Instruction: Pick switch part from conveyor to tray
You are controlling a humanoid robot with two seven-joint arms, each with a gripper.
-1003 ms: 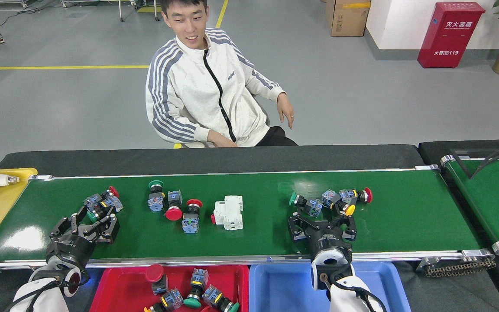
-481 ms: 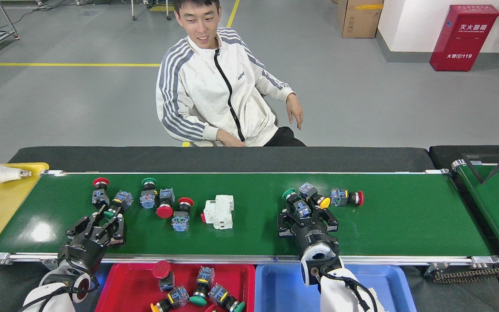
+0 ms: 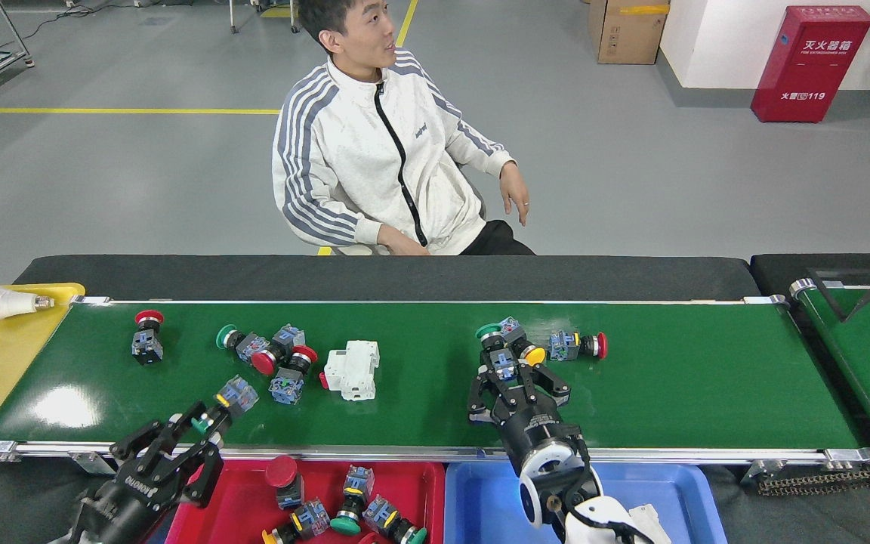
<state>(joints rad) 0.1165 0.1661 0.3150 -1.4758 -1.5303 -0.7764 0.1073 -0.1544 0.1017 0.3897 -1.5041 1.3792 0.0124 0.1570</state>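
The green conveyor (image 3: 669, 378) carries several switch parts. My left gripper (image 3: 203, 429) is at the belt's near rail, above the left end of the red tray (image 3: 216, 483). It is shut on a switch part (image 3: 232, 395) with a blue body and a green cap. My right gripper (image 3: 509, 374) is closing over the belt, its fingers on either side of a green-capped switch part (image 3: 492, 349). That part lies in a cluster with a yellow-capped one (image 3: 532, 353). A red-capped part (image 3: 580, 345) lies just to the right.
Further left on the belt lie a red-capped part (image 3: 146, 340), a cluster of parts (image 3: 273, 357) and a white breaker (image 3: 352, 370). The red tray holds several parts, with a blue tray (image 3: 480, 495) beside it. A bulb (image 3: 1, 303) rests on a yellow tray. A person (image 3: 374, 151) sits behind the belt.
The belt's parts have drifted left. My left gripper drew the green-capped part back to the near rail. My right gripper moved a little left and forward around the green-capped part.
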